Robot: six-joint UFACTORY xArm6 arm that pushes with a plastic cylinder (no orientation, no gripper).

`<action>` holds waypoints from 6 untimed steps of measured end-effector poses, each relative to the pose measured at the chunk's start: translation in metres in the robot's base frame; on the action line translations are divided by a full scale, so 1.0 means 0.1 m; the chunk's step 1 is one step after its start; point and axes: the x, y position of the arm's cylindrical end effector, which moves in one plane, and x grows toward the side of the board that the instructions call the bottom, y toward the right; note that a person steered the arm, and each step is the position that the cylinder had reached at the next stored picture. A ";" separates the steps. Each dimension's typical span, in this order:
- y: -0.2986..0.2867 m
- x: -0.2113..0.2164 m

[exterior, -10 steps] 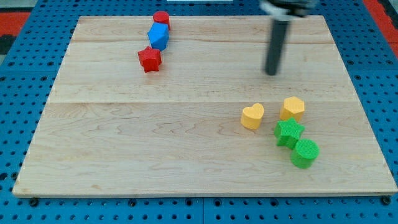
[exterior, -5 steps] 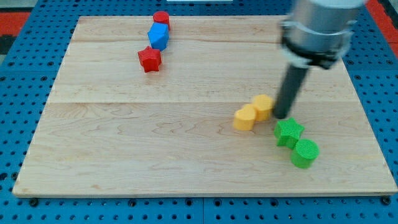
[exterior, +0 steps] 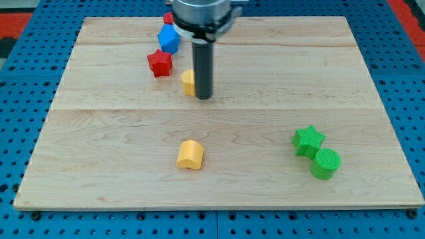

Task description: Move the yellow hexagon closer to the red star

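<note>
Tip (exterior: 203, 97) touching yellow hexagon (exterior: 188, 81) on its right side; red star (exterior: 159, 64) near, up-left

A single camera looks down at a slant from beyond the bench's (exterior: 119, 186) bottom edge, set far enough back to frame the whole wooden top and its blue pegboard surround (exterior: 20, 133).
</note>
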 end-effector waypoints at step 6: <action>-0.06 0.25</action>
